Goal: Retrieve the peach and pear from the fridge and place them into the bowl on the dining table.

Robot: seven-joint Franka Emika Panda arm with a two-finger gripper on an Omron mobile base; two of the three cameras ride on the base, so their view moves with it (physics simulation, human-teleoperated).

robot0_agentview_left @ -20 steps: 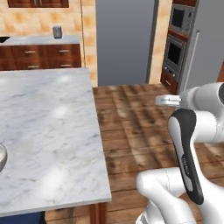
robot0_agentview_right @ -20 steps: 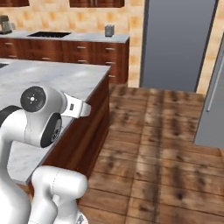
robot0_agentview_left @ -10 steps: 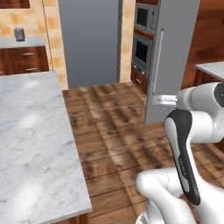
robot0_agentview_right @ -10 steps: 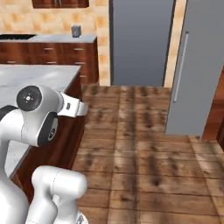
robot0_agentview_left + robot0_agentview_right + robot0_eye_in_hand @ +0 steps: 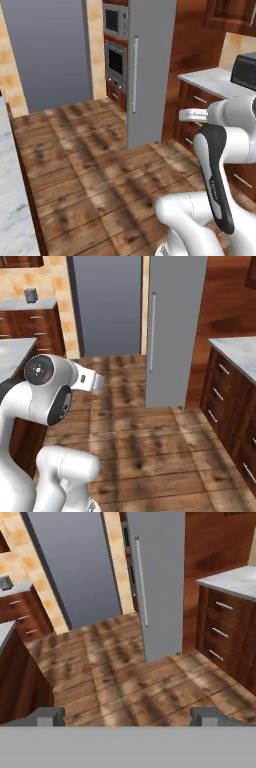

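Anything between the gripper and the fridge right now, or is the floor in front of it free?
Nothing visible blocks the way. Bare wooden floor lies between the gripper and the fridge. The dark-wood drawer cabinet stands off to the side.

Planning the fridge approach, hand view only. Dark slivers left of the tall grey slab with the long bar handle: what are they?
Observer: A steel wall oven with a dark window. The left base view shows it just left of that tall grey fridge slab.
Operator: Anything on the white counter at right?
Observer: A dark boxy appliance sits on the white counter, beyond your frame.
Operator: Arm posture?
Observer: The white arm is folded close above the base, not extended toward the fridge.
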